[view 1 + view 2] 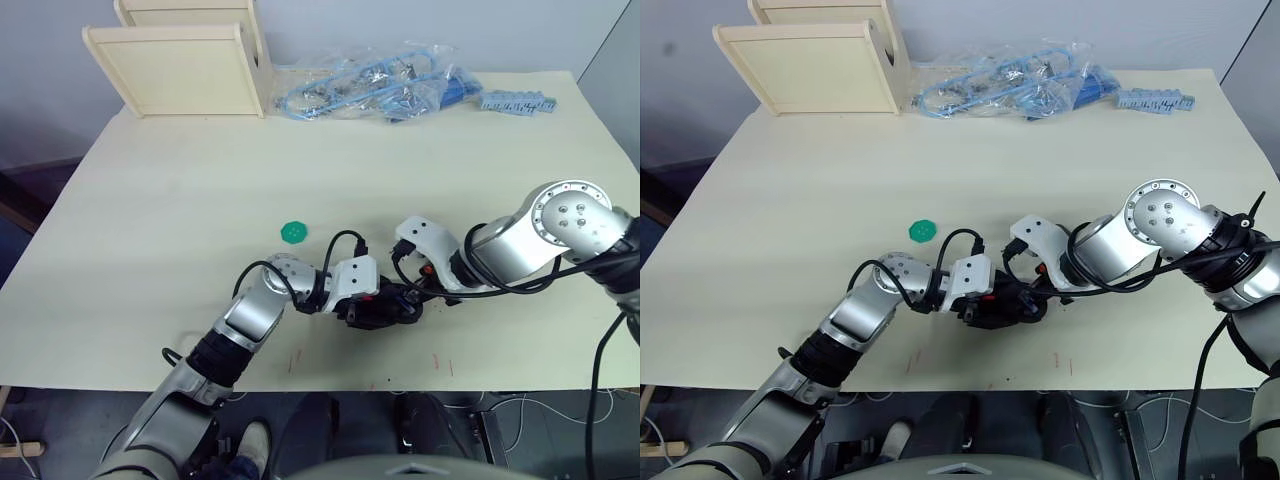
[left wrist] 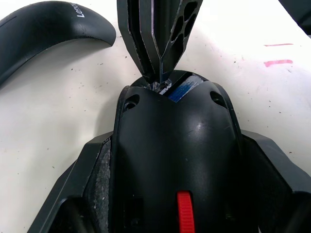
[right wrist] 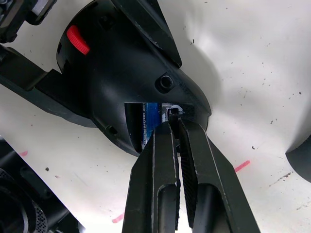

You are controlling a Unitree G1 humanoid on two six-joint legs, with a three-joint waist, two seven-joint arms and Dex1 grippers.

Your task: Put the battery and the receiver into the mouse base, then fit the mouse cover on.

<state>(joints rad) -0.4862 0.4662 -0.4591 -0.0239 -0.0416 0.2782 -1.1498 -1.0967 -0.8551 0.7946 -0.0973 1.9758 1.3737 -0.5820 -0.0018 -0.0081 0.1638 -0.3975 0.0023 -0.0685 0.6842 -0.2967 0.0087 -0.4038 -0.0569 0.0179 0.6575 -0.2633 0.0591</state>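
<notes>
The mouse base (image 2: pixel 175 141), black with a red wheel (image 2: pixel 184 213), sits on the table near its front edge, clamped between the fingers of my left gripper (image 1: pixel 362 296). The blue-and-silver battery (image 2: pixel 183 91) lies in its open compartment. My right gripper (image 3: pixel 173 118) comes from the opposite side, fingers shut, tips inside that compartment beside the battery (image 3: pixel 149 122), pinching a small silvery piece that looks like the receiver (image 3: pixel 173 109). The glossy mouse cover (image 2: pixel 43 29) rests on the table just beside the base.
A round green disc (image 1: pixel 294 232) lies on the table behind my left arm. At the far edge stand a wooden rack (image 1: pixel 190 60), a clear bag of blue parts (image 1: pixel 370 85) and a blue strip (image 1: pixel 518 101). Red marks (image 2: pixel 278 62) dot the tabletop.
</notes>
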